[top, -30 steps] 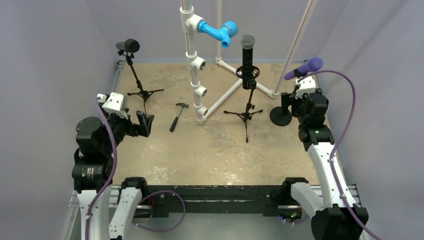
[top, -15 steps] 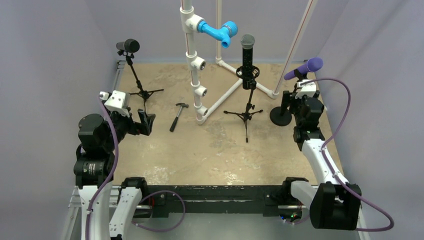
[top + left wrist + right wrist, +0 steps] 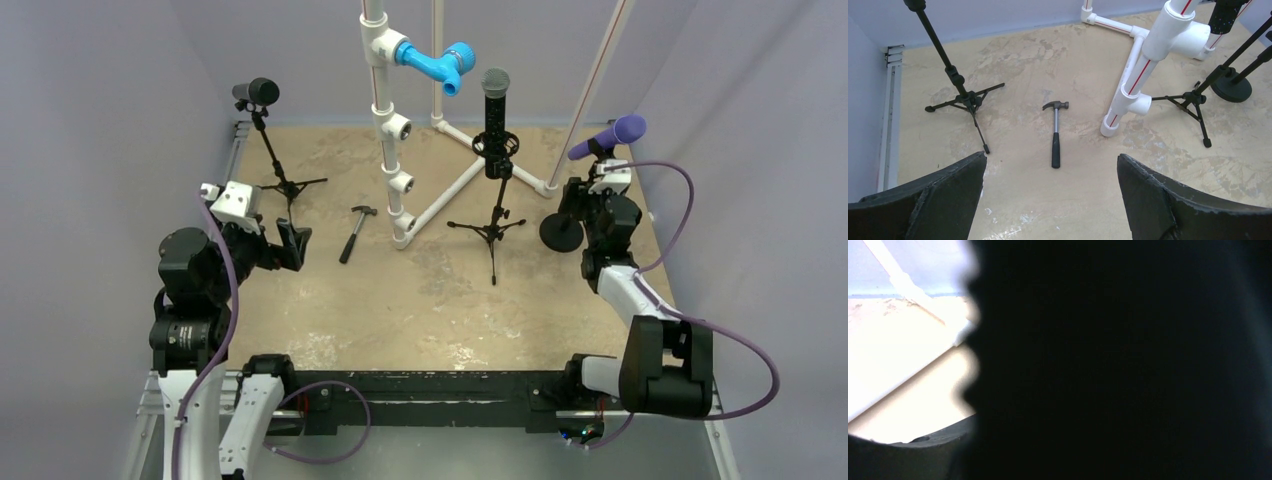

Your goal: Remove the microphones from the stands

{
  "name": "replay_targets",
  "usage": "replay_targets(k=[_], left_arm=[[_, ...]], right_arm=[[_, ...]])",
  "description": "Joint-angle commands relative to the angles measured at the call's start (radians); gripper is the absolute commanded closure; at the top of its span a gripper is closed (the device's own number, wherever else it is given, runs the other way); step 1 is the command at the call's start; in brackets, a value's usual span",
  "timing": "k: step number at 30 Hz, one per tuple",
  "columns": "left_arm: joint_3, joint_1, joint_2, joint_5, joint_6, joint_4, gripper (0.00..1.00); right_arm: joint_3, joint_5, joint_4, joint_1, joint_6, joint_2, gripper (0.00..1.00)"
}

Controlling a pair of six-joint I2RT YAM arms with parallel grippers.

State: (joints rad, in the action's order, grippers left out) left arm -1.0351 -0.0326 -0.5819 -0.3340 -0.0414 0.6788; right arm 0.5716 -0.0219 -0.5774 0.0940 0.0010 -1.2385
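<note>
Right fingers at stand below purple mic, clamped or not: cannot tell. Left fingers wide apart, well left of stand, near hammer.

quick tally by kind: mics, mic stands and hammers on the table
microphones: 3 - left black mic, centre black mic, purple mic
stands: 3 - left tripod, centre tripod, round-base stand
hammers: 1 - hammer
total: 7
</note>
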Motion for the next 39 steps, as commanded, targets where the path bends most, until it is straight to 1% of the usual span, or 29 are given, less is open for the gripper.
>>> replay_targets(k=[1, 12, 20, 26, 31, 37, 39], left_arm=[[0.012, -0.006, 0.002, -0.014, -0.003, -0.048, 0.00], [0.018, -0.006, 0.001, -0.011, -0.002, -0.053, 0.00], [0.015, -0.006, -0.008, -0.010, -0.004, -0.053, 0.00], [0.011, -0.006, -0.017, -0.009, 0.000, -0.053, 0.00], [0.005, -0.006, -0.028, -0.024, -0.002, -0.052, 0.00], [-0.004, -0.006, -0.037, -0.042, 0.009, -0.052, 0.00], [-0.008, -0.006, -0.039, -0.052, 0.013, -0.051, 0.00]], right_arm=[[-0.015, -0.021, -0.166, 0.006, 0.013, -0.018, 0.34], [-0.027, -0.044, -0.252, 0.006, 0.012, -0.086, 0.46], [-0.026, -0.075, -0.256, 0.007, 0.014, -0.099, 0.60], [-0.037, -0.092, -0.266, 0.007, 0.007, -0.106, 0.69], [-0.051, -0.136, -0.248, 0.007, 0.005, -0.094, 0.81], [-0.063, -0.173, -0.184, 0.007, -0.051, -0.037, 1.00], [-0.070, -0.179, -0.156, 0.007, -0.055, -0.004, 1.00]])
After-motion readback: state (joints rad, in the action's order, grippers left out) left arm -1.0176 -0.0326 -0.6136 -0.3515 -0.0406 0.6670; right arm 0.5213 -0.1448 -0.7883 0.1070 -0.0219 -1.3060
